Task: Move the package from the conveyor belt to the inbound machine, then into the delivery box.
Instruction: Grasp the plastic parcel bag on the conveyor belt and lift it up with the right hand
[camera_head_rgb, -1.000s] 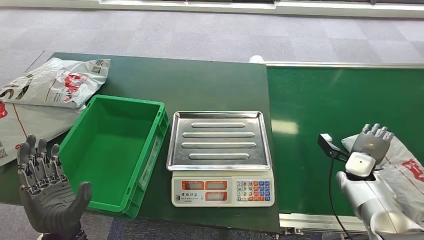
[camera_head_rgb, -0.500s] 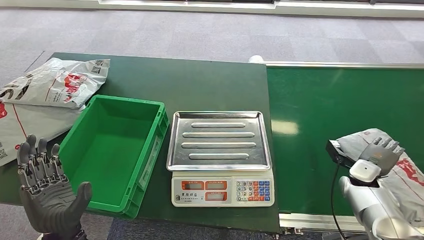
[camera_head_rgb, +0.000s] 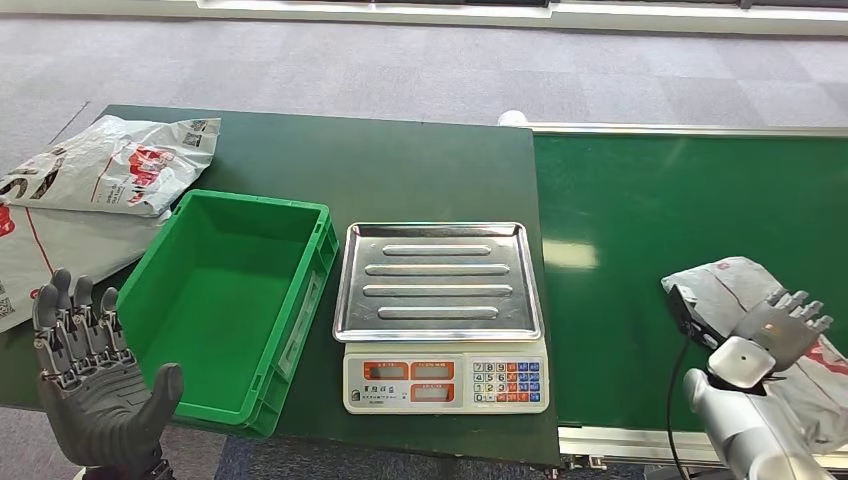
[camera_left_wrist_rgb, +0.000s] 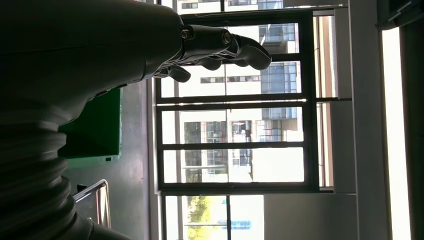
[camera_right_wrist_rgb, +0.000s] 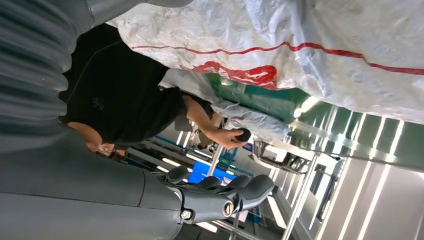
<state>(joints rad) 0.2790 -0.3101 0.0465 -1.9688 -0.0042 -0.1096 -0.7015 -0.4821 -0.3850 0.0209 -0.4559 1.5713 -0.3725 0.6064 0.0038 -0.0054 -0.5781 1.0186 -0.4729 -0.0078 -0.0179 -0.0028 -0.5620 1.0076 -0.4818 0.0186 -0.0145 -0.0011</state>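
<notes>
A grey-white mailer package (camera_head_rgb: 722, 283) with red print lies on the green conveyor belt (camera_head_rgb: 650, 200) at the near right. My right hand (camera_head_rgb: 782, 325) hovers over its near part with fingers straight and apart, holding nothing. The right wrist view has the package (camera_right_wrist_rgb: 300, 45) close beside the outstretched fingers (camera_right_wrist_rgb: 220, 197). My left hand (camera_head_rgb: 95, 385) is open, palm forward, at the near left corner of the green delivery box (camera_head_rgb: 225, 300), which is empty. The left wrist view shows that hand's fingers (camera_left_wrist_rgb: 215, 45) loosely extended. The scale with a steel tray (camera_head_rgb: 438, 268) stands between box and belt.
Other mailer bags (camera_head_rgb: 110, 165) lie on the dark table (camera_head_rgb: 400, 160) left of the box. The scale's keypad and displays (camera_head_rgb: 445, 383) face the near edge. A person in a black shirt (camera_right_wrist_rgb: 125, 105) stands beyond the belt in the right wrist view.
My right hand has drawn back toward the near right, uncovering more of the package, which has crept slightly left on the belt. The left hand has stayed still.
</notes>
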